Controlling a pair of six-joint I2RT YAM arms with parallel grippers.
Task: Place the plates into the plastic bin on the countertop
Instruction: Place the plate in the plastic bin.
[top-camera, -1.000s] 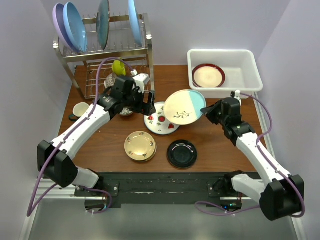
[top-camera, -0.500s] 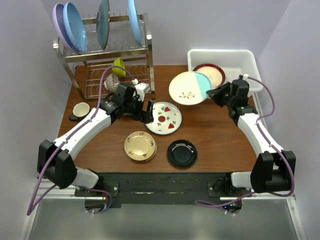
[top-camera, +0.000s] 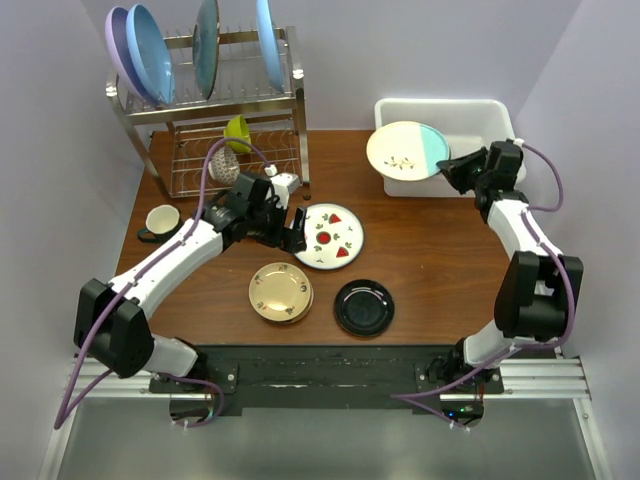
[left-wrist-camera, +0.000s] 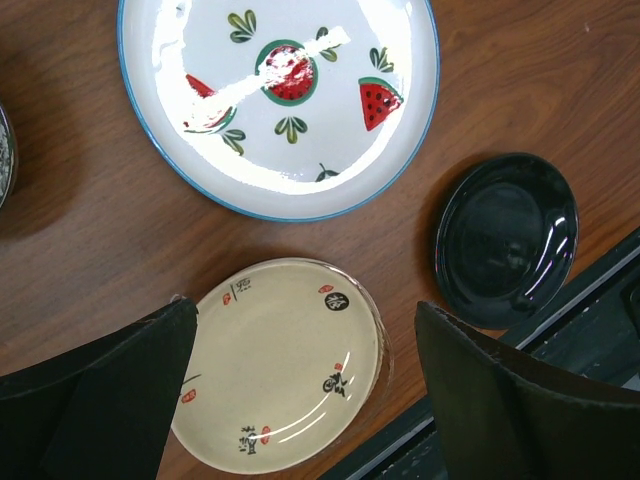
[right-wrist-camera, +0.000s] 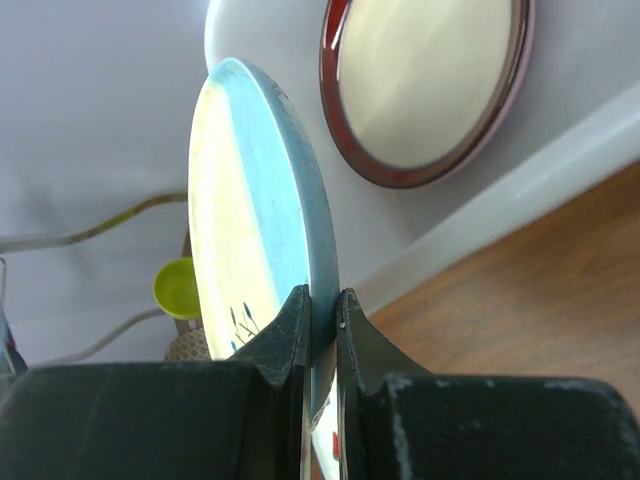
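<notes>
Top external view: the right gripper (top-camera: 452, 168), out at about 2 o'clock on the countertop (top-camera: 440, 260), is clamped on the rim of the cream-and-teal plate (top-camera: 408, 151). That plate hangs face up over the left half of the white bin (top-camera: 480, 112), which sits in the 1 o'clock corner. From the right wrist, the fingers (right-wrist-camera: 290, 335) pinch the plate's edge (right-wrist-camera: 270, 200). Beyond it a maroon-rimmed plate (right-wrist-camera: 425, 85) lies flat on the bin's floor (right-wrist-camera: 590, 70).

The left gripper (top-camera: 293, 225) has its jaws wide apart and holds nothing. It is just at 9 o'clock of the white plate with red spots (top-camera: 328, 236), which lies mid-table. A gold-tan plate (top-camera: 280, 292) rests at 7 o'clock and a black plate (top-camera: 363, 307) at 5 o'clock, apart from each other. From the left wrist, the gold-tan plate (left-wrist-camera: 285, 365) shows between the spread fingers (left-wrist-camera: 120, 390). A steel rack (top-camera: 200, 110) stands at 11 o'clock.
</notes>
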